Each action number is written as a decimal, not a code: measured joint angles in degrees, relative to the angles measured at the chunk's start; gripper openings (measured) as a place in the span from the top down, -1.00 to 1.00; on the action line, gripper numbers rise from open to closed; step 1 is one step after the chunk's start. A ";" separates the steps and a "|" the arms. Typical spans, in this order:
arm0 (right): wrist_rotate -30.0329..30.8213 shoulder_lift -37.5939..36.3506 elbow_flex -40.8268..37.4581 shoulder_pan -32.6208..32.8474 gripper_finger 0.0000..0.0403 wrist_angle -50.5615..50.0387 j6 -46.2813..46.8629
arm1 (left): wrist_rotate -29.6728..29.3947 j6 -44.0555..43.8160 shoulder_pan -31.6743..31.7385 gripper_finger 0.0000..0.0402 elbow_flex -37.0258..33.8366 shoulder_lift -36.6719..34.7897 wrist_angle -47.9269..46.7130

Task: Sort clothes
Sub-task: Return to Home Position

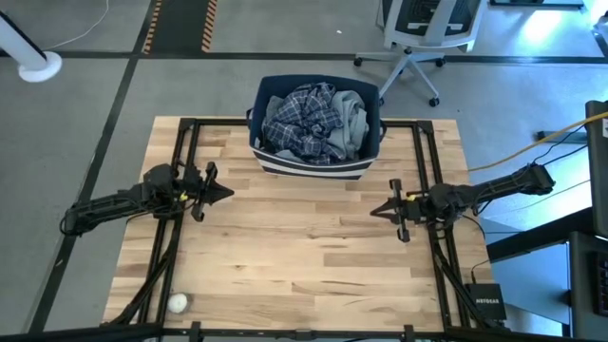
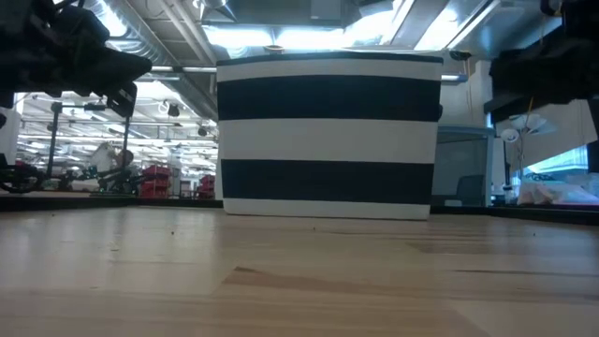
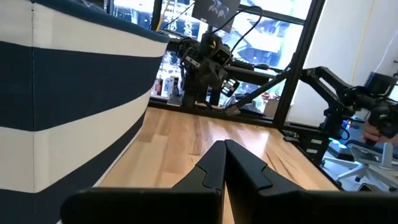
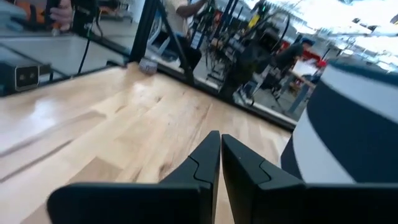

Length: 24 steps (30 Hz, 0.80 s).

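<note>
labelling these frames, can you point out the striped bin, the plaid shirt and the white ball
striped bin (image 2: 328,139): low view, white stripe of its front wall
plaid shirt (image 1: 302,119): high view, crumpled middle of the fabric
white ball (image 1: 178,303): high view, its centre

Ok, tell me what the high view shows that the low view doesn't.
Only the high view: the clothes inside the bin, a blue plaid shirt on top beside a grey garment; a small white ball by a table corner on the left arm's side; the left gripper and right gripper facing each other. Only the low view: the bin's full striped side and the room behind. Both: bin, table, parts of the dark arms.
</note>
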 joint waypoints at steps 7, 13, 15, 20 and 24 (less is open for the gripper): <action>-0.26 0.00 0.00 0.00 0.84 -6.96 2.55 | -0.01 0.00 0.00 0.99 0.00 0.00 -0.02; -0.42 0.00 -0.02 0.00 0.84 -8.31 2.73 | -0.01 0.00 0.00 0.97 0.00 0.00 -0.02; -0.21 -0.26 -0.02 -0.11 0.84 -7.21 2.52 | -0.04 0.00 0.00 0.97 0.00 0.00 -0.02; -0.80 -5.39 0.04 -0.11 0.84 -7.01 -1.45 | -0.34 5.47 0.00 0.96 0.00 0.02 0.10; -6.68 -12.21 0.04 -0.11 0.84 -11.99 -2.71 | -0.41 7.30 0.00 0.96 0.00 0.02 0.02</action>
